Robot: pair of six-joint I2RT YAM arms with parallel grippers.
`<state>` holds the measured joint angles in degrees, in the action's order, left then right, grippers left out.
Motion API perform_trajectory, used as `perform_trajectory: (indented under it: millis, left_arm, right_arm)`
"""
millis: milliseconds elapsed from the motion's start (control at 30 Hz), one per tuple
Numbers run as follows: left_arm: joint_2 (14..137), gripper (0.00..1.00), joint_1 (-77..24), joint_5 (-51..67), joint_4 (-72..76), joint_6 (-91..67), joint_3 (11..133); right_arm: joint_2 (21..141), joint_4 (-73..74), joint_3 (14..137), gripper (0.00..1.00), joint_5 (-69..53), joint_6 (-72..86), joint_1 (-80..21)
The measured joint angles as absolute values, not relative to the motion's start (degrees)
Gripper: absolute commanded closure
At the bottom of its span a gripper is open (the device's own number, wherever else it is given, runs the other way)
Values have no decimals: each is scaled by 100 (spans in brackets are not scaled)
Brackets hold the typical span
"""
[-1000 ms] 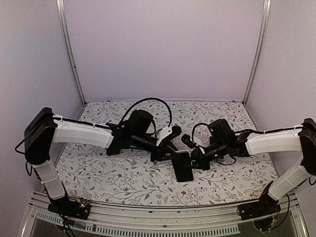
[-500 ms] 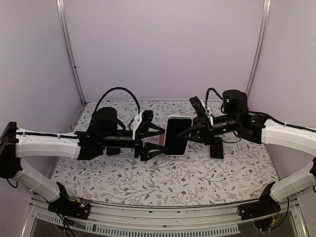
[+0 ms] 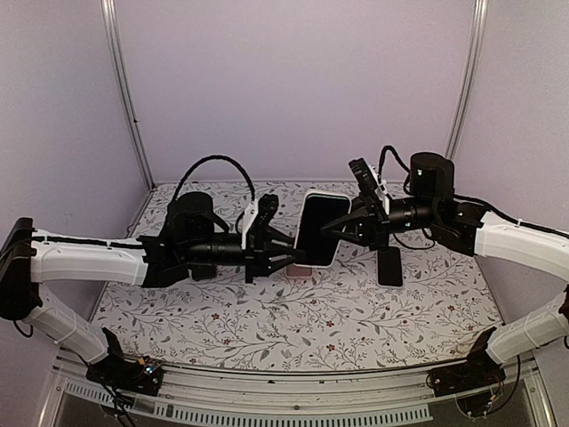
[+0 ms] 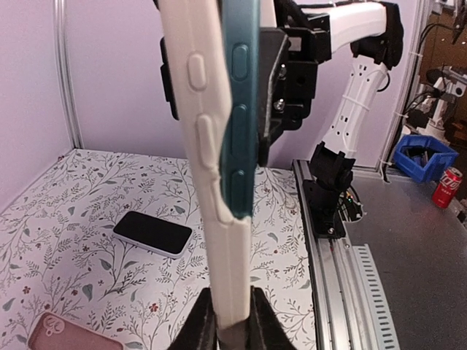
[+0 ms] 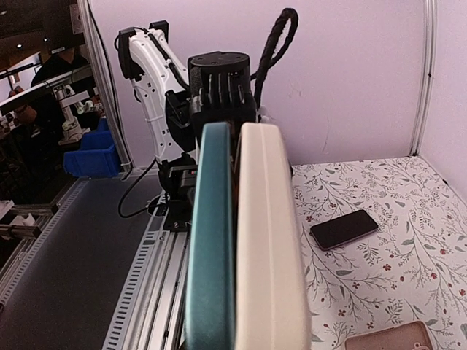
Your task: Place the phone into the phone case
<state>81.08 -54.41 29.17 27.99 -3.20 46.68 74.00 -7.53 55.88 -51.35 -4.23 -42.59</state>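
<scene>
A teal phone (image 4: 242, 109) sits partly inside a white phone case (image 4: 208, 146), and my right arm holds the pair upright in the air above the table's middle (image 3: 320, 229). My left gripper (image 4: 230, 329) is slightly open around the case's lower end; it also shows in the top view (image 3: 296, 255). My right gripper (image 3: 343, 222) clamps the pair from the other side, with a black finger (image 4: 277, 80) against the phone. In the right wrist view the phone (image 5: 211, 240) and case (image 5: 266, 240) lie edge-on side by side, hiding that gripper's fingers.
A second phone with a black screen (image 3: 389, 265) lies on the floral table, seen also in the wrist views (image 4: 153, 233) (image 5: 344, 228). A pink case (image 3: 300, 270) lies under the held pair (image 4: 66, 337) (image 5: 394, 339). The metal rail (image 4: 343, 262) runs along the near edge.
The right gripper has raised the phone and case. The left gripper, open beside them half a second ago, has partly closed around the case's lower end.
</scene>
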Motion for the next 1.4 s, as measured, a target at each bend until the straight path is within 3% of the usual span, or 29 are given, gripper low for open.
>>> perform_trajectory:
  millis: [100, 133, 200, 233, 333, 367, 400, 433, 467, 567, 667, 800, 833, 900, 967, 1067, 1400]
  left_arm:
    - [8134, 64, -5461, 2895, 2777, -283, 4676]
    - [8156, 69, -5463, 2891, 2770, -287, 4678]
    - [8213, 93, -5485, 2936, 2751, -259, 4705]
    - [8235, 100, -5509, 2934, 2740, -292, 4727]
    - [8291, 100, -5551, 2967, 2716, -279, 4792]
    - [8298, 93, -5548, 2967, 2716, -290, 4805]
    - [8298, 69, -5551, 2965, 2716, -301, 4807]
    - [8298, 57, -5553, 2969, 2716, -305, 4807]
    - [8300, 56, -5555, 2969, 2720, -325, 4807]
    - [8364, 70, -5583, 2934, 2738, -316, 4851]
    - [8442, 100, -5640, 3002, 2746, -311, 4912]
    - [8490, 100, -5721, 2915, 2729, -314, 5004]
    - [8493, 100, -5725, 2897, 2720, -309, 5009]
    - [8493, 100, -5734, 2825, 2716, -303, 5009]
    - [8493, 100, -5769, 2707, 2687, -224, 5009]
    - [8488, 100, -5839, 2388, 2440, 8, 4998]
    - [8313, 100, -5990, 1619, 1793, 777, 4875]
  right_arm:
    - [7389, -814, 5588, 100, -5168, -353, -4292]
    - [7376, -834, 5588, 100, -5183, -344, -4320]
    - [7358, -843, 5588, 100, -5194, -344, -4344]
    - [7358, -856, 5588, 100, -5201, -344, -4342]
    - [7347, -864, 5588, 100, -5181, -344, -4303]
    - [7347, -871, 5588, 100, -5179, -353, -4298]
    - [7347, -875, 5588, 100, -5183, -351, -4294]
    - [7347, -873, 5588, 100, -5183, -346, -4294]
    - [7347, -880, 5588, 100, -5183, -349, -4294]
    - [7345, -943, 5588, 100, -5282, -318, -4346]
    - [7345, -1002, 5586, 100, -5306, -311, -4364]
    - [7341, -1076, 5586, 99, -5315, -237, -4296]
    - [7341, -1076, 5586, 85, -5317, -237, -4294]
    - [7341, -1079, 5579, 41, -5323, -248, -4294]
    - [7341, -1076, 5570, 24, -5328, -283, -4300]
    - [7273, -897, 5570, 19, -5321, -593, -4362]
    - [7238, 655, 6434, 23, -5024, -1992, -4386]
